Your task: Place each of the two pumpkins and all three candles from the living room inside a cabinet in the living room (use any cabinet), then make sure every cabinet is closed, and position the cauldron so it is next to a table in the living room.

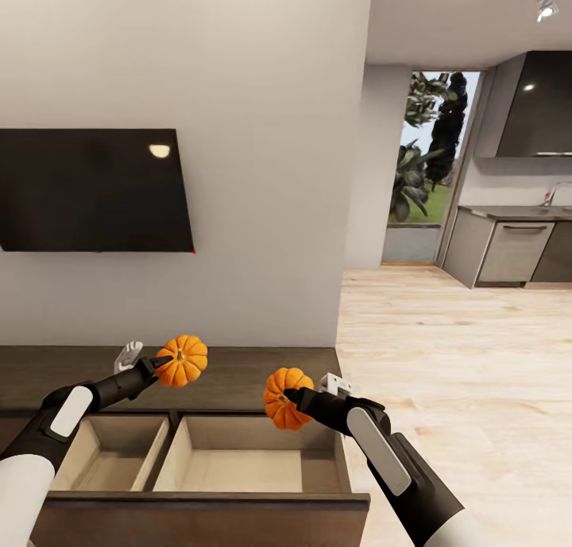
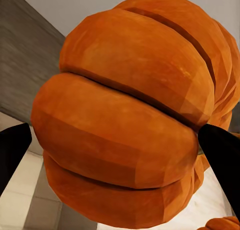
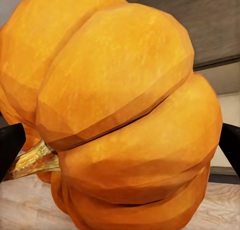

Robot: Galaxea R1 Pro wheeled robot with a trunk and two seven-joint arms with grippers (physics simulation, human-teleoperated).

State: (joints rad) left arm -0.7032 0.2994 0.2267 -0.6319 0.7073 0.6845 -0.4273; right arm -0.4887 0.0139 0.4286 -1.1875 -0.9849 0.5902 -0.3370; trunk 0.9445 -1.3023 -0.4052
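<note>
Pumpkins are both in hand over the cabinet (image 1: 238, 376), whose drawer (image 1: 238, 459) stands open; neither is inside yet. In the head view, the left gripper (image 1: 163, 364) clamps one pumpkin (image 1: 183, 360) and the right gripper (image 1: 295, 400) the other pumpkin (image 1: 284, 398). Left wrist: dark fingers (image 2: 222, 155) flank its pumpkin (image 2: 130, 120). Right wrist: its pumpkin (image 3: 120, 115), stem sideways. Candles, closing and the cauldron seem still left.

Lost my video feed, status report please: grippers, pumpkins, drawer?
Left gripper shut on left pumpkin. Right gripper shut on right pumpkin. Both above open cabinet drawer. Nothing blocking.
</note>
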